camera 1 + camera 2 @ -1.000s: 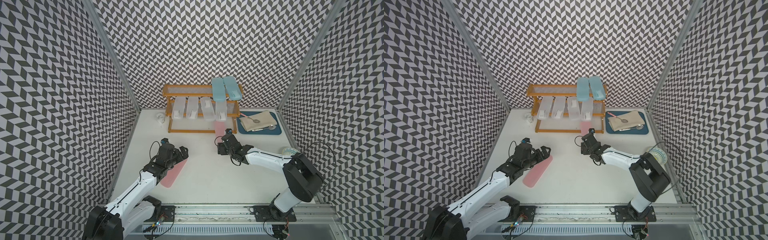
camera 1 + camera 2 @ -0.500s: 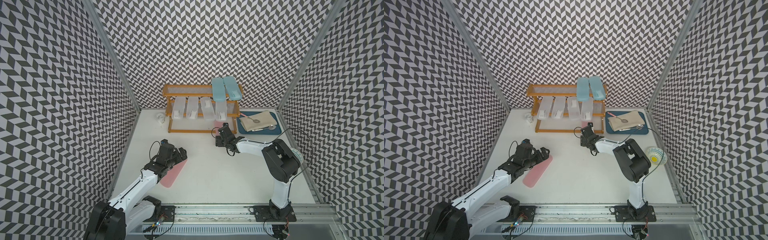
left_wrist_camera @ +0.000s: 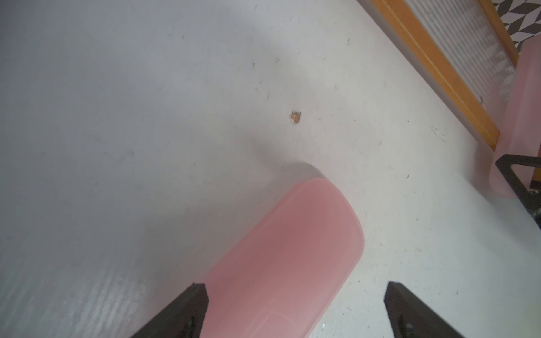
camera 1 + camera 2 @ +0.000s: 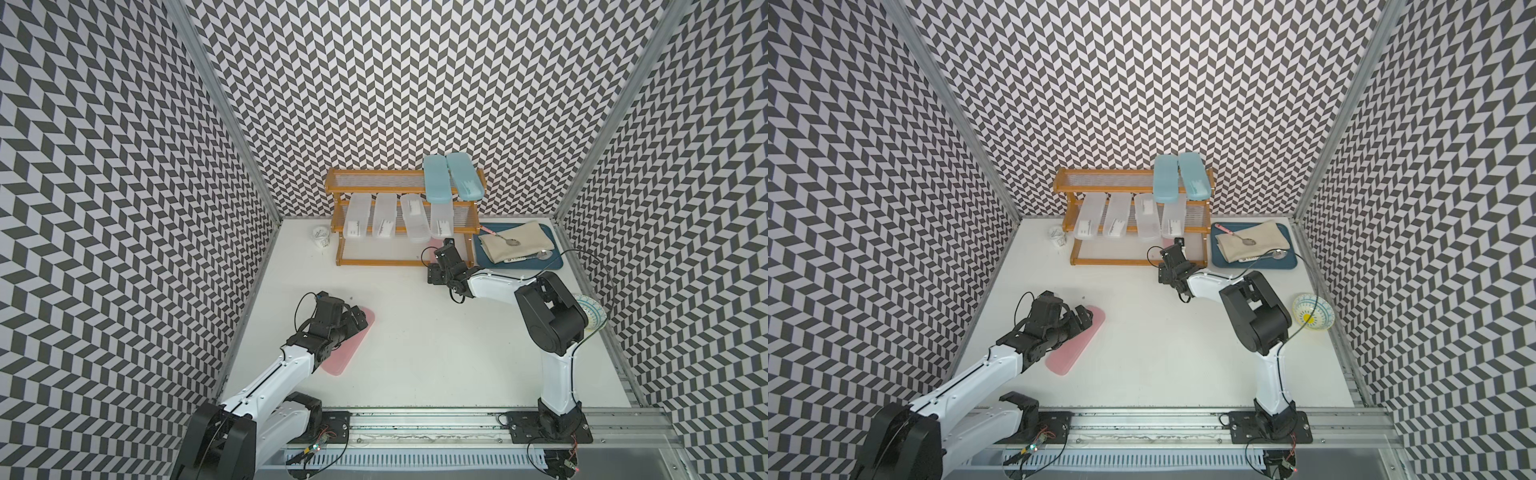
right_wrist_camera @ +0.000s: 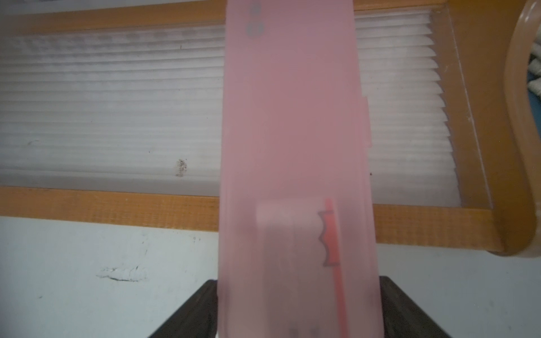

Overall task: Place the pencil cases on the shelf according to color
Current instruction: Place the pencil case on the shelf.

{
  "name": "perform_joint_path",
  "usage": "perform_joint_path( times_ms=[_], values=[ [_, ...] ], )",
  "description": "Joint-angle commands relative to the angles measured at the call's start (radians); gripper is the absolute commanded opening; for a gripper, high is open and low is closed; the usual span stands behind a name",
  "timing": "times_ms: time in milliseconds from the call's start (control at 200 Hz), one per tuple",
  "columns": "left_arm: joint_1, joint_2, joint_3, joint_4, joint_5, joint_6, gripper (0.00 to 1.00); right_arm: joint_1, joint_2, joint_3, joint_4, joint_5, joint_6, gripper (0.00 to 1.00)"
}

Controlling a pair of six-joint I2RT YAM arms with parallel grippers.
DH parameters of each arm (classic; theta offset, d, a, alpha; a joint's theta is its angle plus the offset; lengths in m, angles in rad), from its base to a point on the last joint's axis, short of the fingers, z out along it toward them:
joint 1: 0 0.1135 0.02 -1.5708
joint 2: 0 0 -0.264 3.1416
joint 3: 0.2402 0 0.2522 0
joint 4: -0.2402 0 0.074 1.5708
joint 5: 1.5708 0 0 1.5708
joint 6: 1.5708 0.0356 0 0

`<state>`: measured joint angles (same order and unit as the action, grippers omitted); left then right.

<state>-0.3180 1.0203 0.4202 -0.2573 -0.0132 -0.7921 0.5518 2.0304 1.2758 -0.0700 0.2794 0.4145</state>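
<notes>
The left fingers (image 3: 181, 316) are standing spread wide over the counter (image 3: 117, 117). A pink case (image 3: 287, 248) is lying flat between them and running on past the fingertips. It is lying right against one finger and well clear of the other.

The right fingers (image 5: 196, 316) are flanking the other pink case (image 5: 292, 131), one tight along each long side. I cannot tell whether they are pinching it or only sitting against it. Ahead of these fingers that case is crossing the front rail of the shelf (image 5: 117, 204) and reaching over the bottom mesh tier, with its labelled end nearest the fingertips.

Farther beyond the right fingers, in both top views, four white cases (image 4: 384, 216) are lying side by side on the middle tier. Two blue cases (image 4: 436, 185) are resting on the top tier and overhanging its front. Off to the right of the right fingers, a blue tray (image 4: 548, 264) is carrying a beige cloth (image 4: 519, 243).
</notes>
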Motion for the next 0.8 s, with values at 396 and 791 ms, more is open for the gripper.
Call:
perform_joint_path(
  times_ms=[396,791],
  values=[
    [-0.01,-0.113,-0.029,-0.098,-0.001,-0.027,1.0,0.008,-0.278,-0.218,0.025,-0.143,0.129,1.0],
    [-0.078,-0.203,-0.099,-0.155,-0.072,-0.103,1.0,0.082,-0.578,-0.495,-0.007,-0.213,0.133,1.0]
  ],
)
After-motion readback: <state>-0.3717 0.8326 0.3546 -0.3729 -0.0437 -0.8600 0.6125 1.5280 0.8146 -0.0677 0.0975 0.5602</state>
